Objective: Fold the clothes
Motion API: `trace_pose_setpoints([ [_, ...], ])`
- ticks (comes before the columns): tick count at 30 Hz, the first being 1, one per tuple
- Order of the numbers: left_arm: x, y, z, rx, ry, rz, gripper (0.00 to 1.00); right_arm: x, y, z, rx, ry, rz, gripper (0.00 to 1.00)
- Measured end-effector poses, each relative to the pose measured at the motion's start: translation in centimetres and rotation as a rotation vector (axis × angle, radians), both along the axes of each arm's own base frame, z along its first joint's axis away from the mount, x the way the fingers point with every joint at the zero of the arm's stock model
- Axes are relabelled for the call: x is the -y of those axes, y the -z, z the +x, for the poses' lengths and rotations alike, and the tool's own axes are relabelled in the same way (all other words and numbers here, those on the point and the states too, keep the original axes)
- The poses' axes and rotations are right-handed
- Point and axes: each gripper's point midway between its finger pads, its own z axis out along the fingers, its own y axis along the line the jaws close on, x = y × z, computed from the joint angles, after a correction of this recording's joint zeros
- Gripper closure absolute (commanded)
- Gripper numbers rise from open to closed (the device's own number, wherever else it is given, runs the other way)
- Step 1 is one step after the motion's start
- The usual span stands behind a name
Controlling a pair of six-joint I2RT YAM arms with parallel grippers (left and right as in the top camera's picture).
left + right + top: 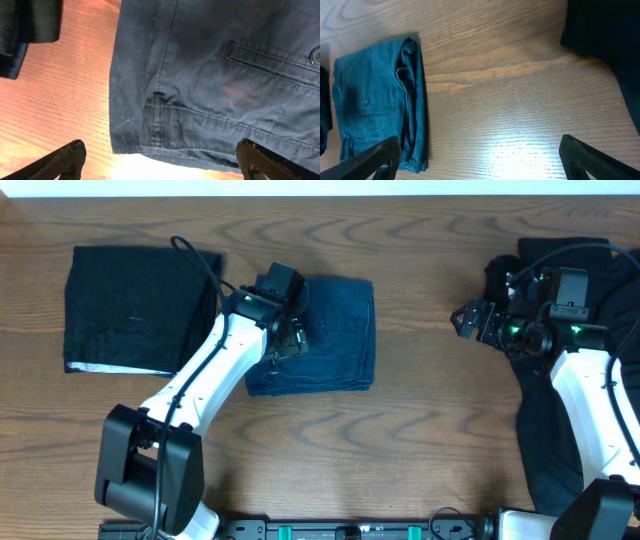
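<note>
Folded blue jeans (pixel 320 335) lie at the table's middle. My left gripper (pixel 290 340) hovers over their left edge, open and empty; the left wrist view shows the jeans' corner with a belt loop (pixel 157 117) between the spread fingers (pixel 162 165). A folded black garment (pixel 135 308) lies at the far left. A heap of unfolded black clothes (pixel 560 400) lies at the right edge, under my right arm. My right gripper (pixel 470 320) is open and empty above bare wood (pixel 480 160), between the jeans (pixel 377 100) and the black heap (pixel 605 30).
The wooden table (pixel 420 440) runs to the front edge, where a black rail with green clips (pixel 360 530) sits. The black garment's edge shows at the top left of the left wrist view (pixel 30 25).
</note>
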Motion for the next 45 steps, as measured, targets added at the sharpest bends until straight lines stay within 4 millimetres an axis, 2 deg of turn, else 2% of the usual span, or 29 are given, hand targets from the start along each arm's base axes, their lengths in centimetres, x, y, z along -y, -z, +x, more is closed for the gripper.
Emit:
trace_pose_setpoints([
  [9, 0.1, 2.0, 0.1, -0.041, -0.010, 0.015, 0.02, 0.0, 0.0, 0.0, -0.001, 0.000, 0.000, 0.01],
  [23, -0.3, 6.1, -0.8, -0.155, -0.013, 0.063, 0.02, 0.0, 0.0, 0.0, 0.000, 0.000, 0.000, 0.01],
  [30, -0.4, 6.4, -1.0, -0.167, -0.012, 0.067, 0.02, 0.0, 0.0, 0.0, 0.000, 0.000, 0.000, 0.01],
  [36, 0.4, 6.6, -1.0, -0.191, 0.033, -0.011, 0.02, 0.0, 0.0, 0.0, 0.000, 0.000, 0.000, 0.01],
  [45, -1.6, 6.6, -0.4, -0.207, -0.021, -0.062, 0.02, 0.0, 0.0, 0.0, 0.000, 0.000, 0.000, 0.01],
])
